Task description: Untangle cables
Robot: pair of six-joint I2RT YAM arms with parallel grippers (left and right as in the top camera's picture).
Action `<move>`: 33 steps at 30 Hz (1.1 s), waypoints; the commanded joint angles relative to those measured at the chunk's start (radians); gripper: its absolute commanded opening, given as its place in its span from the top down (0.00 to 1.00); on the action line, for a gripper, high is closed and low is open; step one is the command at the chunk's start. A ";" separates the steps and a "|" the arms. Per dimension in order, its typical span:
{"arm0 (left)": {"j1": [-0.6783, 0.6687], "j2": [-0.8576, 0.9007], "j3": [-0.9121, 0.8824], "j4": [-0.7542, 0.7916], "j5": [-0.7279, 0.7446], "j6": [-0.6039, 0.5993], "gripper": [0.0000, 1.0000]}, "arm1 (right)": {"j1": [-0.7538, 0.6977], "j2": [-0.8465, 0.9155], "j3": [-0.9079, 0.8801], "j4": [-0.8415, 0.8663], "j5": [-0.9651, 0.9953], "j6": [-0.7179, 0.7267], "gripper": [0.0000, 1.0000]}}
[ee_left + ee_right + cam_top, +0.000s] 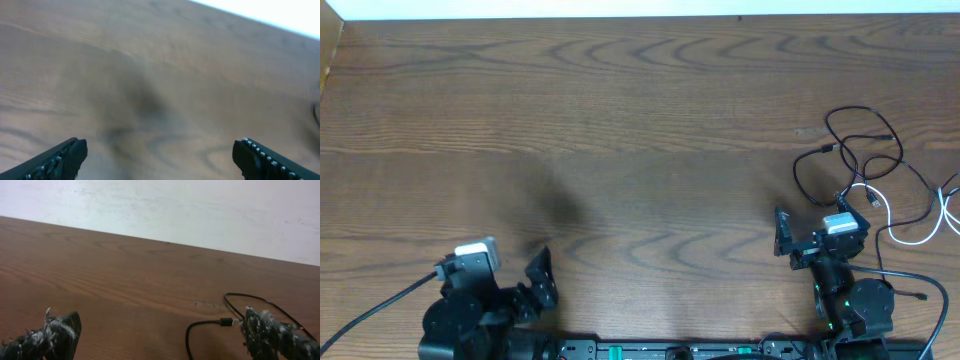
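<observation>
Nearest the table's front edge, the right gripper (160, 327) stands wide open with nothing between its jaws, and its fingers (60, 332) are coated in pale fuzz. Well to its left, the left gripper (160, 155) is likewise spread wide and empty. Its wrist view is blurred, and a dark sliver at the right edge of that view cannot be made out. Just beyond the right gripper, slightly to its right, the black cable (865, 160) lies looped over itself on the table (620, 120). Its small plug (227, 322) sits just beside the gripper's right finger, which hides part of the loop. To the gripper's right, a white cable (915, 241) crosses the black one and is cut off at the overhead view's edge.
</observation>
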 commanded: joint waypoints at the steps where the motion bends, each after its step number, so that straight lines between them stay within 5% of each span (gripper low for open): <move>1: 0.066 -0.022 -0.069 0.078 -0.023 0.016 0.03 | 0.003 -0.003 -0.001 -0.005 0.007 -0.003 0.01; 14: 0.174 -0.263 -0.555 0.645 0.006 0.021 0.03 | 0.003 -0.003 -0.001 -0.005 0.007 -0.002 0.01; 24: 0.184 -0.269 -0.832 1.177 0.022 0.076 0.02 | 0.003 -0.003 -0.001 -0.005 0.007 -0.003 0.01; 29: 0.183 -0.269 -0.831 1.144 0.027 0.164 0.03 | 0.003 -0.003 -0.001 -0.005 0.007 -0.003 0.01; 33: 0.183 -0.269 -0.830 0.972 0.018 0.164 0.03 | 0.003 -0.003 -0.001 -0.005 0.007 -0.002 0.01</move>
